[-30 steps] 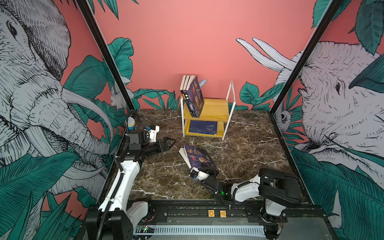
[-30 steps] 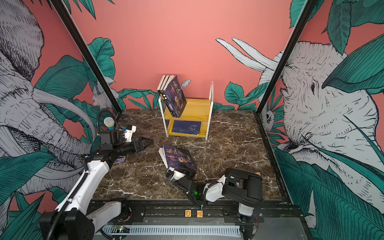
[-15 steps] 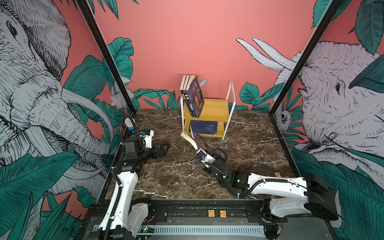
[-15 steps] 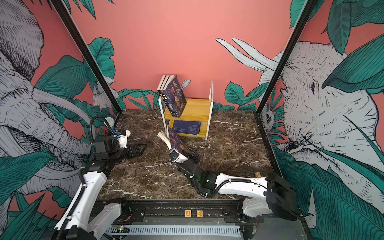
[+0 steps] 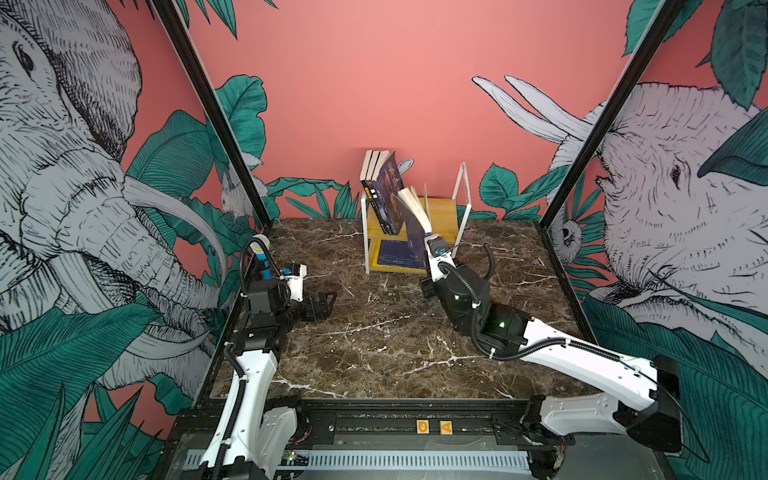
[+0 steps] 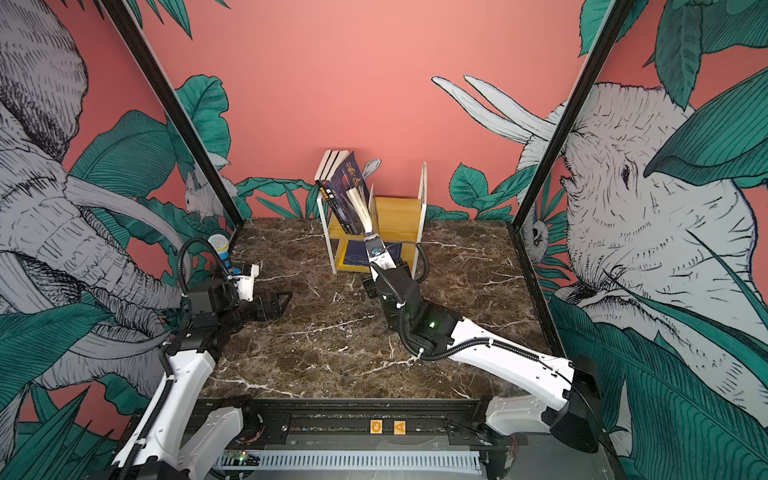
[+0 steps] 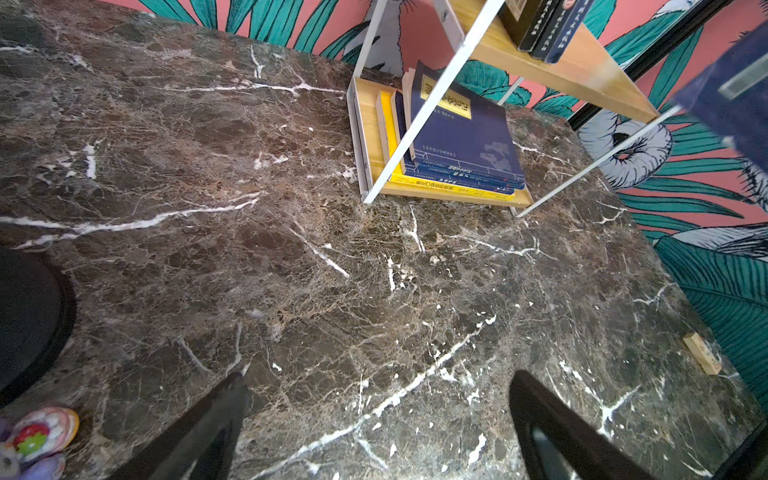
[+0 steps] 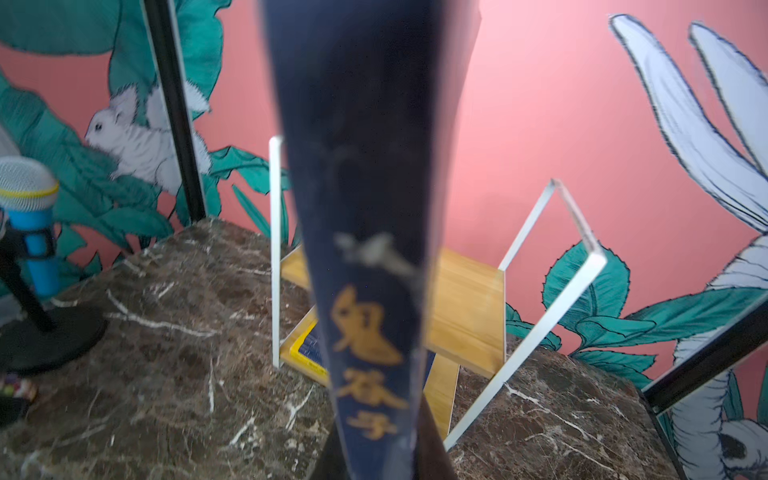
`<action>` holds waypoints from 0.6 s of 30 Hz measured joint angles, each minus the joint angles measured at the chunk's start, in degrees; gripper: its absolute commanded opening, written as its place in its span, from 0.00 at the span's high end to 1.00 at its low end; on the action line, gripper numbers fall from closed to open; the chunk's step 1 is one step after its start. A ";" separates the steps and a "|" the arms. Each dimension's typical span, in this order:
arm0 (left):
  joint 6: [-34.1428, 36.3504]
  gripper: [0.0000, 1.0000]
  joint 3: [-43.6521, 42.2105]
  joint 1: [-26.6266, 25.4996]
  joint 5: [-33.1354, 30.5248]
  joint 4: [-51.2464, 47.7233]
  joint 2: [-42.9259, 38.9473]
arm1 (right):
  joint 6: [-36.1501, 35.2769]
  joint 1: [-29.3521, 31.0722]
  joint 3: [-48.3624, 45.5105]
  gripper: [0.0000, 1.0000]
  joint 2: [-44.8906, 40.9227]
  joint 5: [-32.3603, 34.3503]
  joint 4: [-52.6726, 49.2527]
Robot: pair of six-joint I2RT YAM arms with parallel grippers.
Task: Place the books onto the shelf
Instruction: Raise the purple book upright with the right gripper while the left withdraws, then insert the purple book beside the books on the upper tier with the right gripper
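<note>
Right gripper (image 5: 430,245) clamps navy book (image 5: 415,232), long axis rising from jaws (pages (image 5: 415,199) fanning). Shelf (image 5: 446,212) just beyond; left gripper (image 5: 326,301) agape, empty.

The table (image 5: 374,332) lies bare across the middle and near side. On the shelf (image 5: 444,211) the upper board's right part is free; leaning books (image 5: 380,187) fill its left, a flat stack (image 7: 457,137) fills the lower tier. The book (image 6: 359,203) in the right gripper (image 6: 373,242) stands before the shelf's front. A microphone (image 5: 261,249) blocks the far left corner
</note>
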 measured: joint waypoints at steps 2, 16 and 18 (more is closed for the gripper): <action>0.17 0.00 -0.24 0.00 0.46 0.66 -0.15 | 1.64 -1.88 2.84 1.00 0.87 0.66 0.11; 0.39 0.01 -1.66 -0.17 1.97 1.92 -1.79 | 6.56 -10.69 24.39 1.00 20.39 3.85 0.57; 0.42 0.01 -1.68 -0.50 1.97 1.92 -1.92 | 7.45 -11.34 26.47 1.00 23.69 3.89 0.24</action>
